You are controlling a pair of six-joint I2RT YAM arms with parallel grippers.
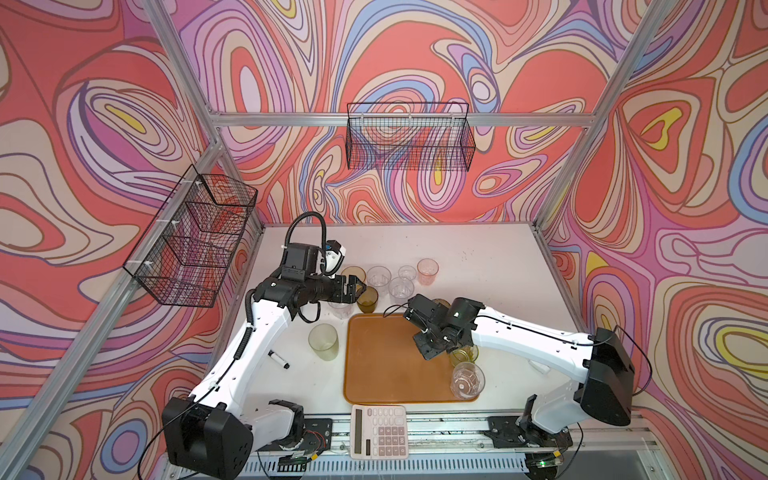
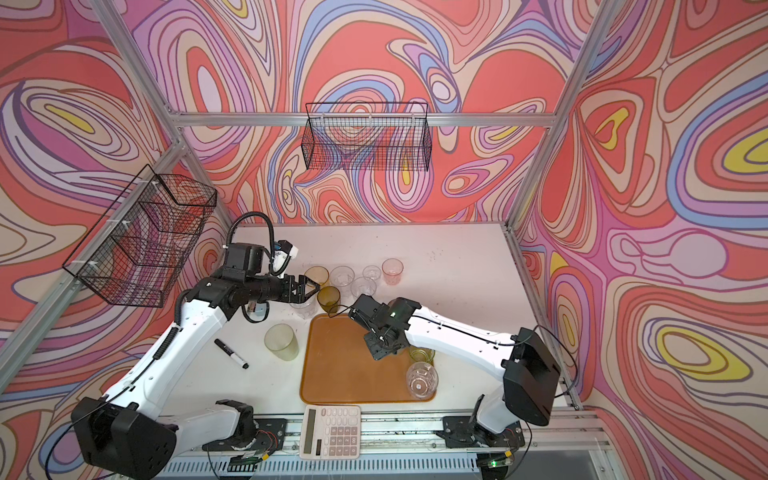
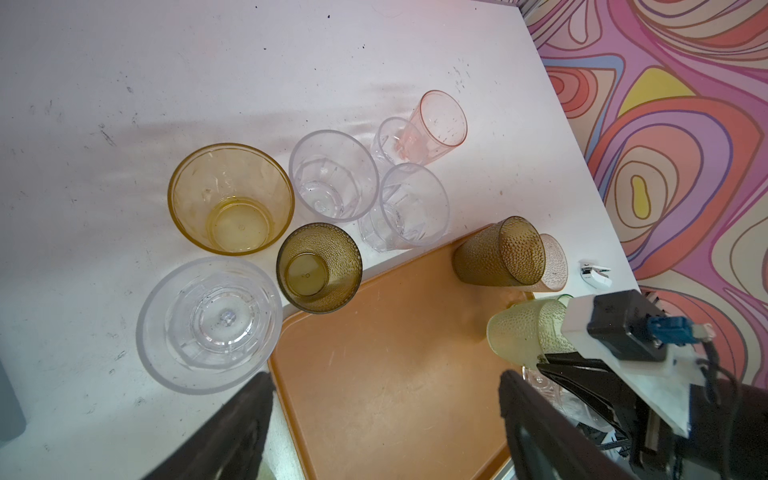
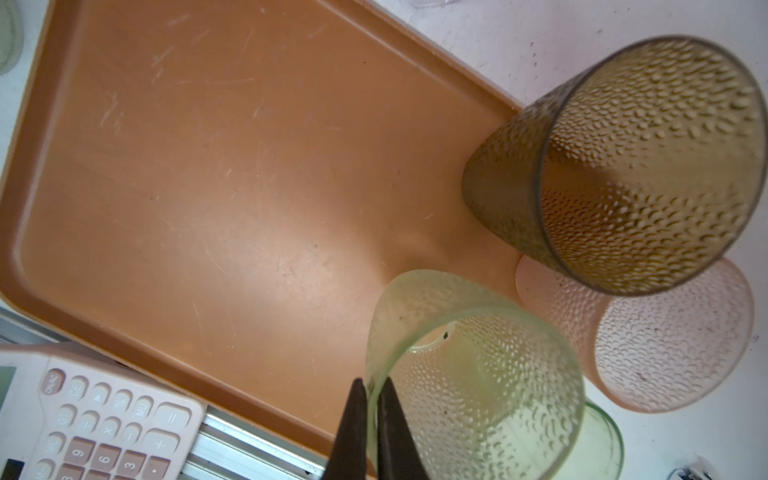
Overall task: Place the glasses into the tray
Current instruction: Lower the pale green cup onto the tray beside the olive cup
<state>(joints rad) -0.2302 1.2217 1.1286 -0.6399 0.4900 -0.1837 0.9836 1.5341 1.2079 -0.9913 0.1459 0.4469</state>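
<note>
at the right edge of the tray [image 1: 386, 361], which is lying flat on the table [image 1: 478, 257] just behind the calculator [image 1: 379, 431], the pale green glass [image 4: 478, 374] is hanging tilted. the right end effector [image 4: 372, 399] is pinching its rim wall between fingers closed tight on it. an olive-brown glass [image 4: 623, 166] is standing at the tray's far right corner and a clear faceted glass [image 1: 467, 380] is sitting in its near right corner, while a pink dimpled glass [image 4: 673, 336] is resting on the table just beside the tray. behind the tray the other glasses [image 3: 332, 174] are crowding together, and the left end effector [image 1: 357, 291] is hovering over them with jaws spread wide, holding nothing. a marker [image 1: 278, 360] is lying to the left.
</note>
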